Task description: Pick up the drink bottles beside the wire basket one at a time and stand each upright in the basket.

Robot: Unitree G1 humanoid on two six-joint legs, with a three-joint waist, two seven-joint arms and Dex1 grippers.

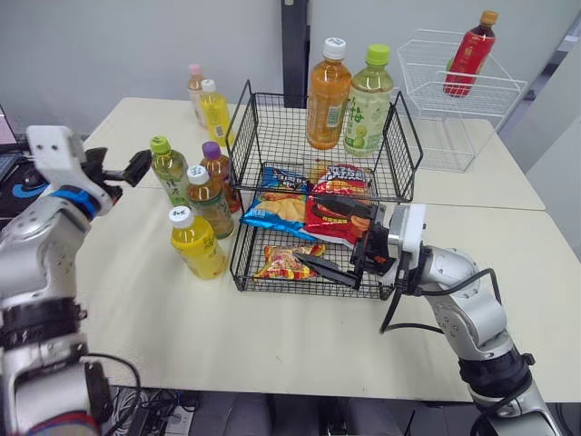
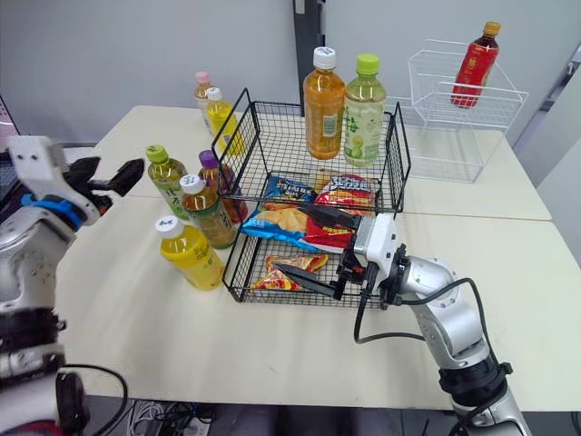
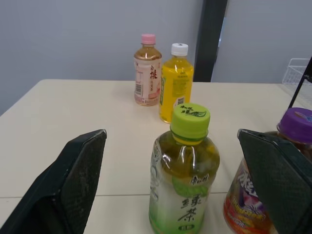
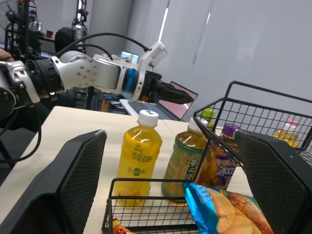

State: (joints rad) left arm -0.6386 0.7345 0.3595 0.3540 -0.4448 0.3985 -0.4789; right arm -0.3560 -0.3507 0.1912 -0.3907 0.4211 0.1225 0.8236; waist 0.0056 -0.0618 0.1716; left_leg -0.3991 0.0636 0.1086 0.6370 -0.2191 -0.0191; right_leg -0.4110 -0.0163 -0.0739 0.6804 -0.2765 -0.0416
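Observation:
A black two-tier wire basket [image 1: 272,136] stands mid-table. An orange bottle [image 1: 328,95] and a pale green bottle [image 1: 368,102] stand upright in its top tier. Just left of it stand a green-capped tea bottle [image 1: 169,171], a purple-capped bottle [image 1: 218,168], a brown tea bottle [image 1: 209,202] and a yellow bottle [image 1: 195,242]. My left gripper [image 1: 132,168] is open, level with the green-capped bottle [image 3: 183,170], which stands just ahead between the fingers [image 3: 80,170]. My right gripper [image 1: 306,230] is open at the basket's lower front right, holding nothing.
Snack bags [image 1: 318,209] fill the lower tier. A pink-capped bottle [image 1: 194,89] and a second yellow bottle [image 1: 215,111] stand behind the basket's left side. A white wire basket [image 1: 454,100] holding a red bottle [image 1: 469,54] sits at the back right.

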